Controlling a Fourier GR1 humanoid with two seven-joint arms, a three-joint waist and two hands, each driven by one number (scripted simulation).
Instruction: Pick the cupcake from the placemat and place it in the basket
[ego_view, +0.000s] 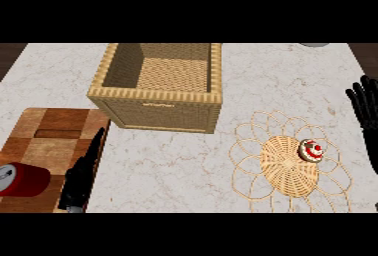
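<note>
On the marble bench (170, 165), seen from above, a woven placemat (288, 162) lies at right with the cupcake (311, 150) standing on the right part of its dense centre disc. The cupcake is upright — frosted top with red markings facing up — so it shows as a round form with no long axis across the bench; its axis is vertical. The right hand (366, 107) sits at the right edge, fingers straight and pointing away from the robot, holding nothing. The cupcake lies to that hand's left and slightly nearer the robot, close by but apart. The left hand (80, 175) lies at lower left beside a cutting board (52, 145), fingers extended, empty, and well apart from the cupcake — the right hand is plainly nearer. A red can (22, 180) lies on the board. The basket (159, 87), open-topped, stands at upper centre, beyond and to the left of the placemat. Judged from this layout, pickup is not yet begun.
</note>
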